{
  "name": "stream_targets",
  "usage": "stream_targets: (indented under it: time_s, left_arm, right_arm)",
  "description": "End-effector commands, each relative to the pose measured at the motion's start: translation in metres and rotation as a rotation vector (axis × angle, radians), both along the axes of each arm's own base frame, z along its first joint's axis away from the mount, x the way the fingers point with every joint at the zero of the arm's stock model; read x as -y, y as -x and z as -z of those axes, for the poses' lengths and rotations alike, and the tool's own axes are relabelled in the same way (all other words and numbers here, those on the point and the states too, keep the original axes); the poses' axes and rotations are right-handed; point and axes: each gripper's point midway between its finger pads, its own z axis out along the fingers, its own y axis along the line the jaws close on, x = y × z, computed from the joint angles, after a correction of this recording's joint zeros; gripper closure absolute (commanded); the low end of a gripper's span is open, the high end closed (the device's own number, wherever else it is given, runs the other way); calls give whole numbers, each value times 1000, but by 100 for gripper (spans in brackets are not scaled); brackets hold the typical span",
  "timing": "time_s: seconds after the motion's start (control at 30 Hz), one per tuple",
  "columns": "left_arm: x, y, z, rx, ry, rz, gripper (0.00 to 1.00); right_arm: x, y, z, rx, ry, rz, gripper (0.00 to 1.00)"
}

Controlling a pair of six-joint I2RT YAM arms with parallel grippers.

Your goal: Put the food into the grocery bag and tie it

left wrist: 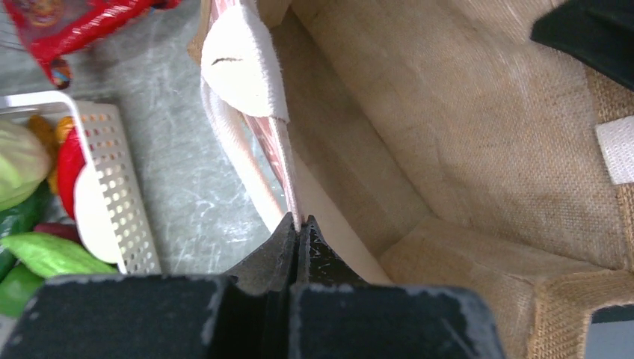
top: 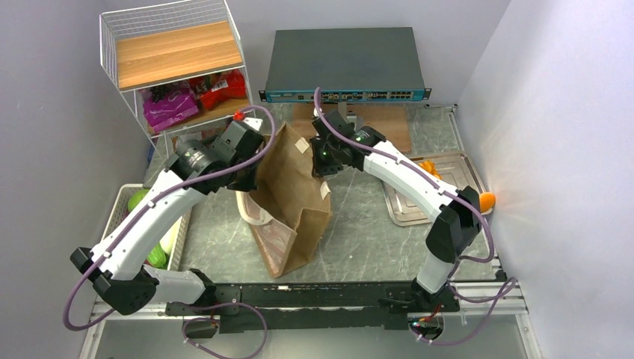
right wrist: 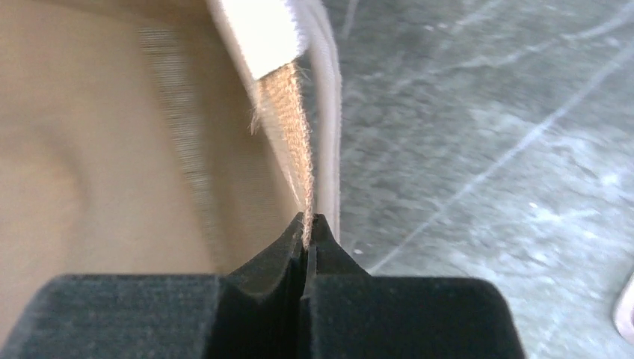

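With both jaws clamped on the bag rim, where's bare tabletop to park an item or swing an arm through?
Widest bare tabletop: between the grocery bag and the metal tray, down to the front rail. A narrower strip runs between the bag and the white basket. Crowded: the back, around the bag's mouth, the wire shelf and the network switch.

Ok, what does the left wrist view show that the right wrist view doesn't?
Left wrist only: the white basket of vegetables, a red packet, and the left tool shut on the rim of the grocery bag. Right wrist only: the right tool pinching the bag's frayed edge. Both: the bag's tan inside, a cream handle and the grey table.
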Motion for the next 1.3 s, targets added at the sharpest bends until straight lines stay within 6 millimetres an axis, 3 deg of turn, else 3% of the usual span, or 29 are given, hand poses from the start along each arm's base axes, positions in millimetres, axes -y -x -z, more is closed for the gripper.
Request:
stream_targets:
  time_s: [0.0,0.13,0.23,0.37,0.5,0.53,0.57,0.6,0.7,0.83,0.9,1.27]
  left_arm:
    - [-31,2,-47,89,-55,-104,100]
    - [-52,10,-51,65,-142,-145,100]
    - [-63,18,-51,71,-158,-166,100]
    - [-58,22,-43,66,-118,-140,100]
    - [-42,24,-27,43,-52,-88,100]
    - [-41,24,-25,41,-47,-85,100]
    - [-40,24,-22,37,-44,-82,100]
    - [-37,24,-20,38,-34,-71,100]
    - [-27,23,-21,58,7,-17,100]
    - [-24,22,-20,70,15,19,100]
    - [-21,23,-18,68,18,44,100]
    - [-17,19,-14,81,18,63,100]
  right_arm:
    - [56,5,4,-11,225,158,100]
    - [87,14,-2,20,292,231,100]
    - [99,23,-5,9,311,264,100]
    - [83,37,-7,-21,210,216,100]
    - [47,48,-15,-15,26,100,100]
    - [41,50,-18,-12,-1,85,95]
    - [36,52,-23,-4,-27,71,78]
    - [34,52,-27,7,-40,64,69]
    - [30,53,-38,34,-56,45,47]
    - [42,44,-56,116,-31,74,21]
    - [50,38,-65,161,-13,104,2]
    - [99,13,-101,384,7,322,0]
